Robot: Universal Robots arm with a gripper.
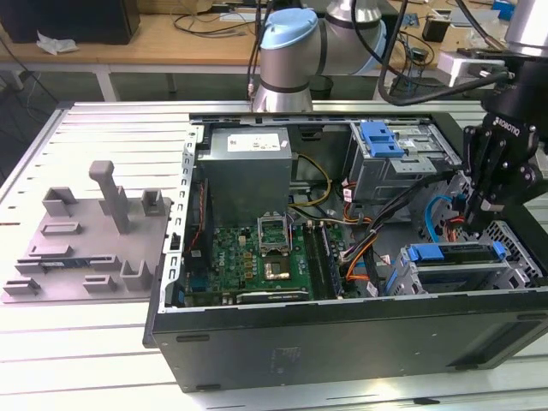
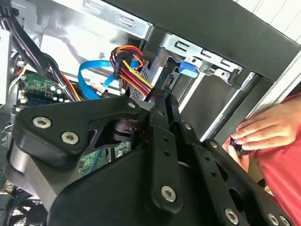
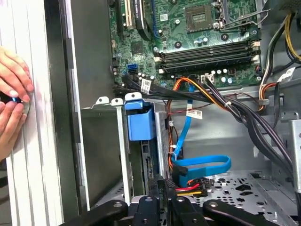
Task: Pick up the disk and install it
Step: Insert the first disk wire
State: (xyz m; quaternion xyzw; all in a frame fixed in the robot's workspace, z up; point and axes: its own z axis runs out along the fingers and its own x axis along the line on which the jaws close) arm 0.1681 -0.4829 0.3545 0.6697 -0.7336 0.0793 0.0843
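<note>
The fingers (image 2: 162, 117) are drawn together with no gap showing, and I cannot tell whether they pinch anything or only touch metal. In the exterior view they hang inside the open computer case (image 1: 342, 342), just above the disk (image 1: 454, 253), which sits in the drive cage at the exterior view's right, its blue bracket uppermost. The first wrist view looks past the fingertips at that bracket (image 3: 140, 123) standing in its slot (the silver body below it is mostly hidden), with a blue cable (image 3: 202, 165) looped beside it. Both wrist views catch a person's hands (image 3: 11, 94) beyond the case's outer wall, cut off at the edge.
</note>
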